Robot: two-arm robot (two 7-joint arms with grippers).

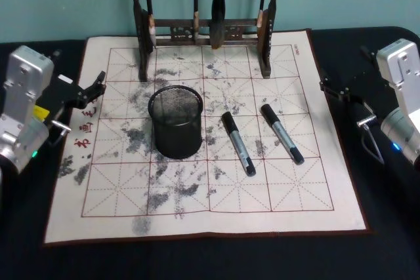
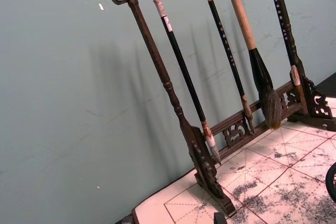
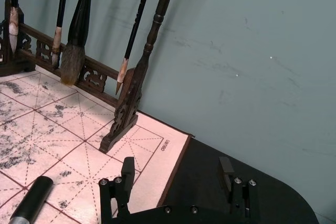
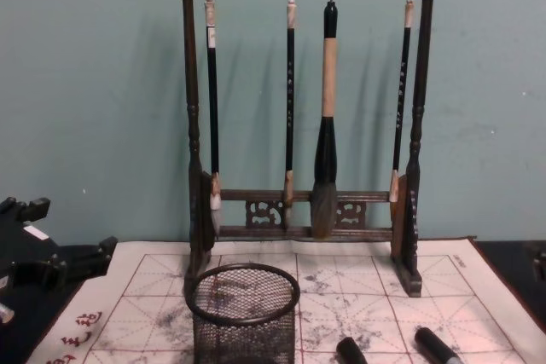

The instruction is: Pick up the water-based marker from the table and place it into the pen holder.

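Black mesh pen holder (image 1: 175, 122) stands upright on the ink-stained grid mat (image 1: 118, 208). Two water-based markers, black caps & grey barrels, lie flat on the mat to the holder's right. The near marker (image 1: 237, 143) is just beside it, not touching. The far marker (image 1: 282, 133) is further right, approx. parallel, both slanted. Behind the holder, at the mat's back edge, is a wooden brush rack (image 1: 203, 29) w/ four hanging brushes (image 4: 324, 108). Well left of the holder, at the mat's left edge, sits the left gripper (image 1: 92, 88), fingers prob. spread, though the view's poor there. Well right of the holder, past the far marker & over the black table (image 1: 387, 227), sits the right gripper (image 3: 177, 174), fingers spread wide, empty.
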